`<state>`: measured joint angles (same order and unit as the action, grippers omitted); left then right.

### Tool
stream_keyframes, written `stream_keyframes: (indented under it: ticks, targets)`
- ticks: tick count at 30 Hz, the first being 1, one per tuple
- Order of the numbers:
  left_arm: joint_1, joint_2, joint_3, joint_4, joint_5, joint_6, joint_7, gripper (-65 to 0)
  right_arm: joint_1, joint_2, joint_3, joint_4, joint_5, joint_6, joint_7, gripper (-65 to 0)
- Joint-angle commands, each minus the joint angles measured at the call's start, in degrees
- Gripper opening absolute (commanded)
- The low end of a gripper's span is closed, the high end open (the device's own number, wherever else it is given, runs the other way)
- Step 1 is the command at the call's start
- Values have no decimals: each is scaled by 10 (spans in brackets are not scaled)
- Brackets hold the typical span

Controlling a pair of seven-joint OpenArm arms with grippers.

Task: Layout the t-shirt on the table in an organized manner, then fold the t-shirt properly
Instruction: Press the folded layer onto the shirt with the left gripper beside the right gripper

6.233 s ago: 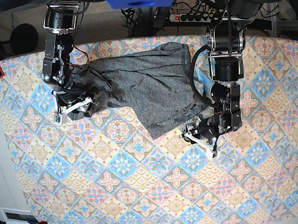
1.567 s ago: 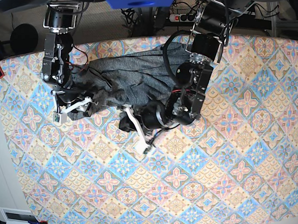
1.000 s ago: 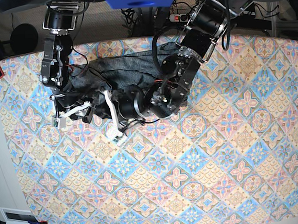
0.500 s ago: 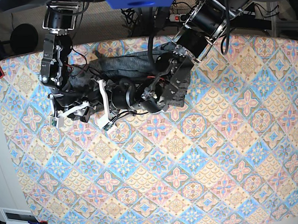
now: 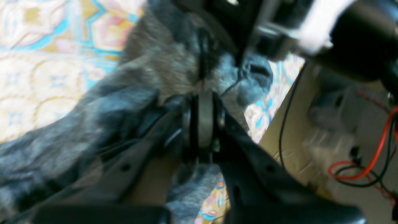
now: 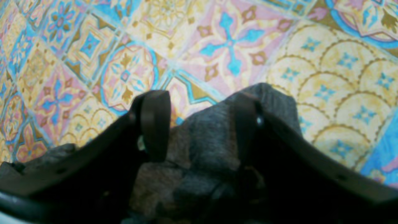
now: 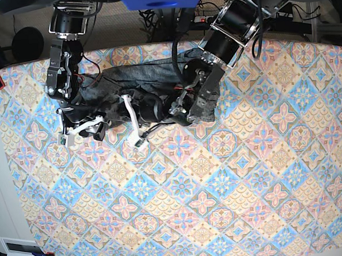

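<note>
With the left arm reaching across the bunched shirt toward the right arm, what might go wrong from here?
1. The left gripper is shut on the t-shirt close beside the right gripper; the arms may collide.
2. The shirt is bunched at the table's far edge; further pulling may crumple it rather than spread it.
3. The right gripper is open over cloth; closing could catch several layers.

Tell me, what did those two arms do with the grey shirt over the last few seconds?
The left end effector, shut on the t-shirt, swept from the base view's right across to its left, dragging that side over so the shirt now lies bunched and narrower. The right end effector stayed near the shirt's other end, open with cloth between its fingers. The table cover did not shift.
</note>
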<state>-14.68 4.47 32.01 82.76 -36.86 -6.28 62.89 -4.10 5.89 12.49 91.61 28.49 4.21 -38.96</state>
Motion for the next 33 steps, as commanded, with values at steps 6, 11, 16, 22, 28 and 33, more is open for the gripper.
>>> stream_keyframes:
  ticks: [6,11,16,22,28,33]
  targets:
    - [13,7,-83,11,-9,-5,-9,-650,9,4,1,11,3,3,13,-334]
    - [14,6,-106,11,-9,-5,-9,-650,9,4,-2,11,3,3,13,-334]
    - [14,6,-108,11,-9,-5,-8,-650,9,4,-2,11,3,3,13,-334]
    - [14,6,-107,11,-9,-5,-8,-650,9,4,-2,11,3,3,13,-334]
    - [14,6,-107,10,-8,-5,-7,-650,9,4,-2,11,3,3,13,-334]
    - [14,6,-107,9,-7,-5,-7,-650,9,4,-2,11,4,3,13,-334]
